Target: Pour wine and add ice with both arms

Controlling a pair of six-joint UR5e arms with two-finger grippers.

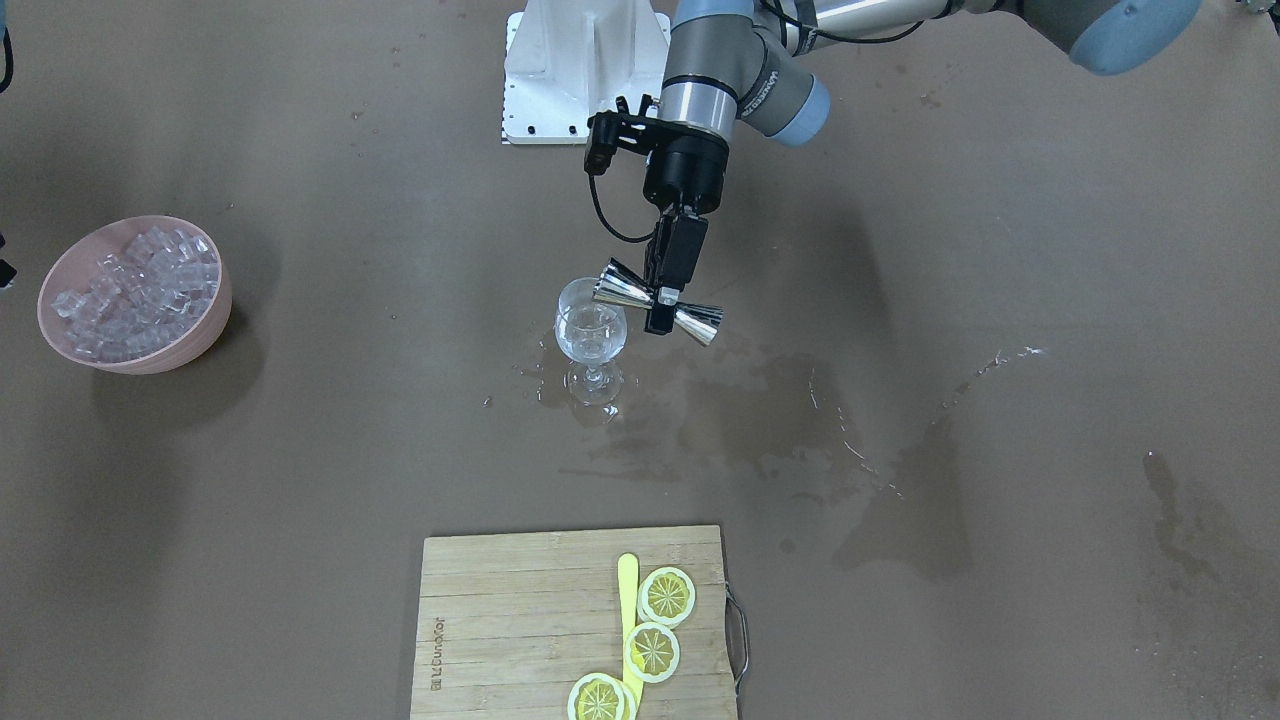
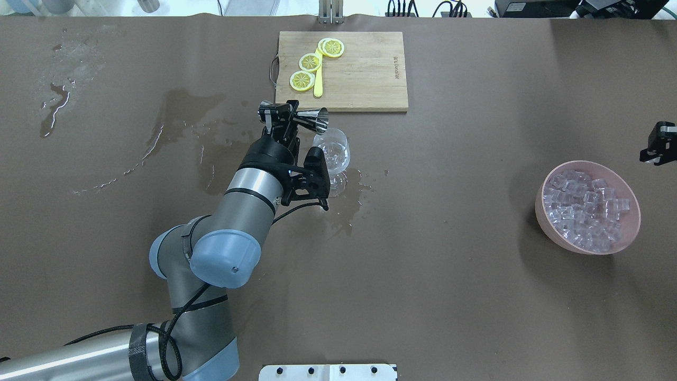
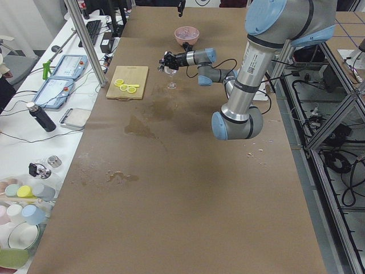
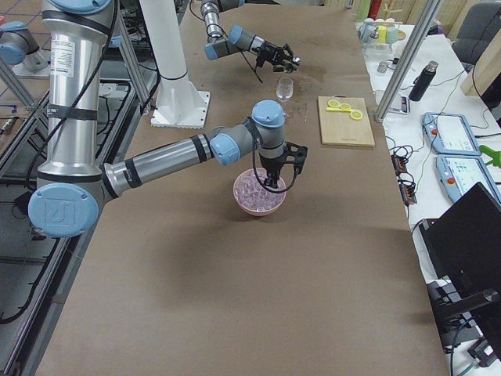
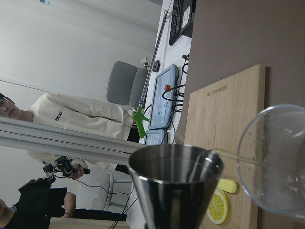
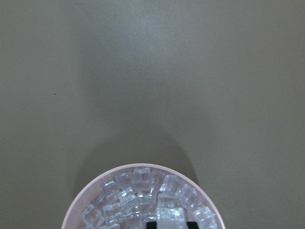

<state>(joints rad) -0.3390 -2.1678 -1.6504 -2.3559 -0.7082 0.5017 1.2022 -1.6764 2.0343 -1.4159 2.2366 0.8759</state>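
Observation:
My left gripper (image 1: 665, 298) is shut on the waist of a steel jigger (image 1: 700, 322), held on its side with one mouth over the rim of the wine glass (image 1: 590, 335). The glass stands upright on the table with a little clear wine in its bowl. In the left wrist view the jigger (image 5: 174, 191) sits beside the glass rim (image 5: 276, 162). My right gripper (image 6: 171, 222) hangs above the pink bowl (image 1: 205, 335) of ice (image 1: 140, 285). Only its tips show, closed on one ice cube that looks larger than those in the bowl.
A wooden cutting board (image 1: 520, 620) with three lemon slices (image 1: 667, 595) and a yellow stick lies on the table's far side from me. Wet patches (image 1: 760, 400) spread around the glass and to my left. The white base plate (image 1: 560, 70) is on my side of the glass.

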